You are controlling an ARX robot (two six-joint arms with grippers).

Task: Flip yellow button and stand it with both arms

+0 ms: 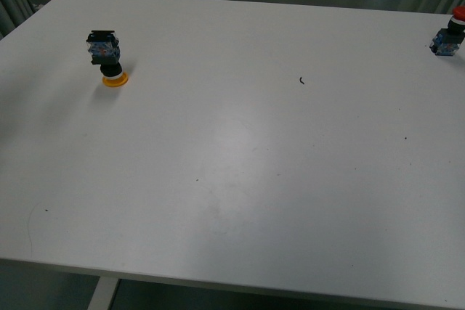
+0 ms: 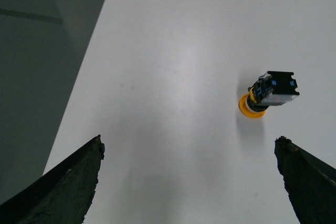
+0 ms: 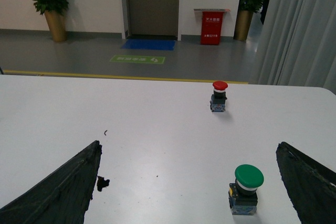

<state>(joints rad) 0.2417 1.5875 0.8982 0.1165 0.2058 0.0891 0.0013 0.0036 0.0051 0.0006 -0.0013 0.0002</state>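
Upper left, yellow button (image 1: 107, 59), cap-down, looks light and rigid; grip its block body; left pincer (image 2: 189, 145) and right pincer (image 3: 189, 148) gape.

Looks like a lab/test hall in an office-type bldg: white table (image 1: 240, 179) on grey polished floor w/ green floor sign (image 3: 137, 59), yellow line (image 3: 105, 75) & blue mat (image 3: 149, 44); door (image 3: 152, 3), red cabinet (image 3: 212, 23), potted plants (image 3: 50, 1), grey curtain (image 3: 299, 30).
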